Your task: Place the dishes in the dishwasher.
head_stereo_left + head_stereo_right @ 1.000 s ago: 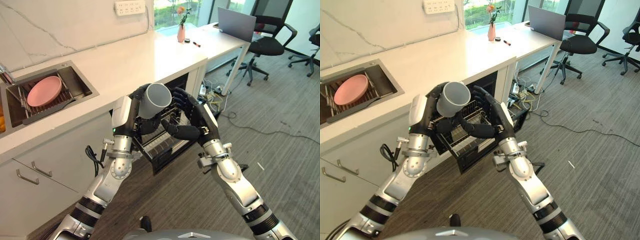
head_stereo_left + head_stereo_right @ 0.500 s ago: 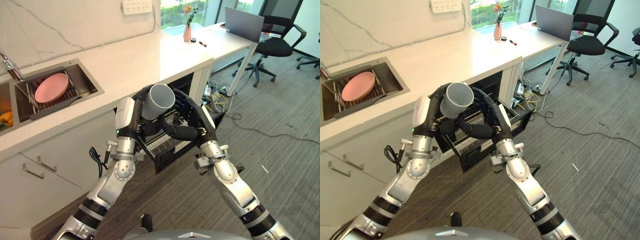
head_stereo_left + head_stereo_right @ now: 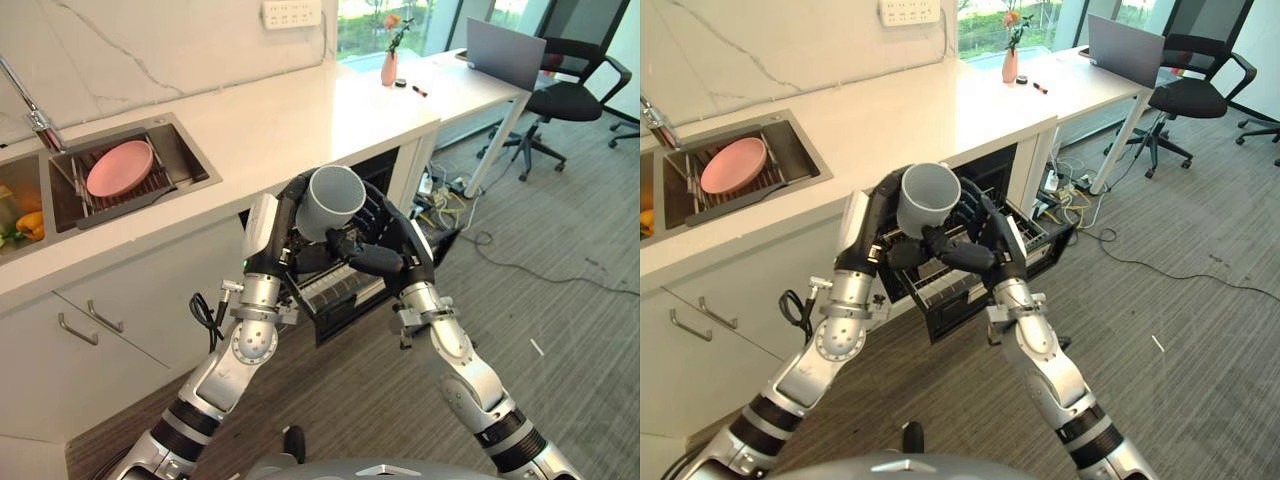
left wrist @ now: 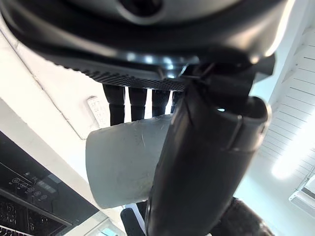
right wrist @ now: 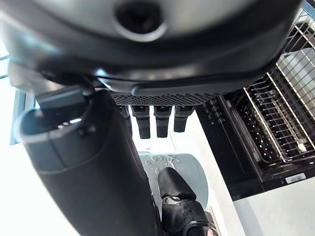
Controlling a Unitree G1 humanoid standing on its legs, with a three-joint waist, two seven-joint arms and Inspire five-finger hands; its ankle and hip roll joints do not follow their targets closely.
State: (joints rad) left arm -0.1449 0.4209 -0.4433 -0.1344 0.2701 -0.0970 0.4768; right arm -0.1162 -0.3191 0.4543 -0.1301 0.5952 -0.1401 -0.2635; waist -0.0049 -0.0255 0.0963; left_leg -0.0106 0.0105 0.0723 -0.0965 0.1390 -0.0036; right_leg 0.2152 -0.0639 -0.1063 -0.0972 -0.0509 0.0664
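The left hand holds the grey cup up above the pulled-out dishwasher rack, fingers and thumb curled round the cup wall, mouth tilted up toward the camera. In the left wrist view the cup sits clamped between the finger row and the thumb.

The right hand is closer in than a second ago: it now sits just beside the cup's base, fingers partly curled toward it. Whether they touch the cup is unclear; the right wrist view shows the cup bottom past relaxed fingers, not gripped.

The whole picture has shifted since the earlier frames, so the camera has moved, not the counter. The cup itself stays at about the same height over the rack.

Judgement: looks like a handover or a two-hand steadying before lowering; the cup is not yet in the dishwasher.

The pink plate lies in the sink, untouched, still to be loaded.
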